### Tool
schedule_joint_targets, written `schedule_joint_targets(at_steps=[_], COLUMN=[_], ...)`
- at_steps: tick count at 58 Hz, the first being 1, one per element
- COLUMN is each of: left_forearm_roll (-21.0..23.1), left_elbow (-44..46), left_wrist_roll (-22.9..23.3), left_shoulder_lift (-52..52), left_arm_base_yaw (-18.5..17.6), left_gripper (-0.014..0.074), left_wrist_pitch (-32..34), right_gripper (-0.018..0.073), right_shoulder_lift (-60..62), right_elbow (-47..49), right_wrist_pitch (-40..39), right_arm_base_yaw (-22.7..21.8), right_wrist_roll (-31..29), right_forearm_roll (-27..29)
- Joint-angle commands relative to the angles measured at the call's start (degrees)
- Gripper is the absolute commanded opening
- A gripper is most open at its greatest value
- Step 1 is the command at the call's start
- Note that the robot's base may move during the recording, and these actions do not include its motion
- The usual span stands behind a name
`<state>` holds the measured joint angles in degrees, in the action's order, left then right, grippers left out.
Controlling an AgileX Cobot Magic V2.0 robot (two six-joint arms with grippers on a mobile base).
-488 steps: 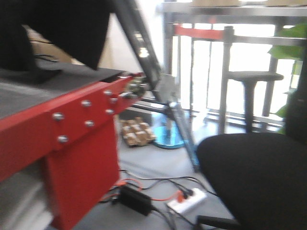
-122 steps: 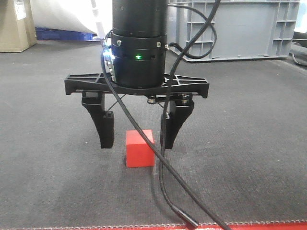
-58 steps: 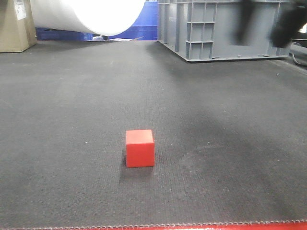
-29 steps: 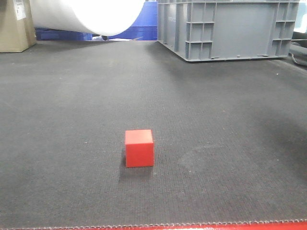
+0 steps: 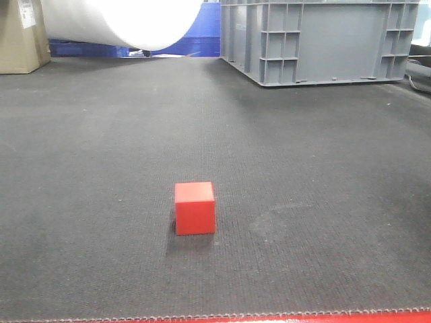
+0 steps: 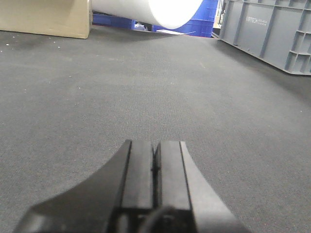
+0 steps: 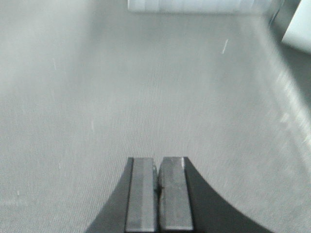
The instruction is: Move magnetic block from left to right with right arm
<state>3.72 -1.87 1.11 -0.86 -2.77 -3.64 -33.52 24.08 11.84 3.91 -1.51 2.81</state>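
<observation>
The red block point(image 5: 195, 208) rests alone on the dark counter point(image 5: 303, 168) near its front edge, with no claw touching it, so I judge it is either just set down or still waiting to be carried; which one, I cannot tell. In the wrist views both the right claw point(image 7: 158, 191) and the left claw point(image 6: 155, 174) are clenched with nothing between the fingers, each held low and pointing forward over bare mat. If the move remains to do, the right claw must open and come down around the block; farther back stand a grey crate point(image 5: 316, 40) and a white roll point(image 5: 121, 20).

Small red magnetic block point(image 5: 195, 208), smooth matte cube, sat upright and alone on dark textured counter point(image 5: 323, 168), near front edge.
</observation>
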Motion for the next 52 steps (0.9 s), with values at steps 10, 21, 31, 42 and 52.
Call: schedule_joint_targets(at_steps=[10,21,31,42,52], left_forearm_roll=[0.2,0.2,0.2,0.2,0.2], left_elbow=[-0.5,-0.5,-0.5,-0.5,-0.5], left_wrist_roll=[0.1,0.1,0.1,0.1,0.1], left_shoulder_lift=[-0.4,-0.4,-0.4,-0.4,-0.4], left_arm_base_yaw=[0.0,0.0,0.0,0.0,0.0], left_gripper=[-0.0117,-0.0117,-0.0117,-0.0117,-0.0117], left_wrist_pitch=[4.8,4.8,4.8,4.8,4.8], right_gripper=[0.0055,0.0055,0.0055,0.0055,0.0055], right_shoulder_lift=[20.1,30.3,30.9,30.9,31.0], right_elbow=[-8.7,-13.3,-14.7,-15.6,-19.5], right_wrist_pitch=[-5.4,-5.2,-5.3,-6.5,-14.5], right_arm_base_yaw=[-0.3,-0.3,-0.3,-0.3,-0.3], right_wrist_roll=[-0.6,-0.6,-0.6,-0.6,-0.6], right_forearm_roll=[0.1,0.1,0.1,0.1,0.1])
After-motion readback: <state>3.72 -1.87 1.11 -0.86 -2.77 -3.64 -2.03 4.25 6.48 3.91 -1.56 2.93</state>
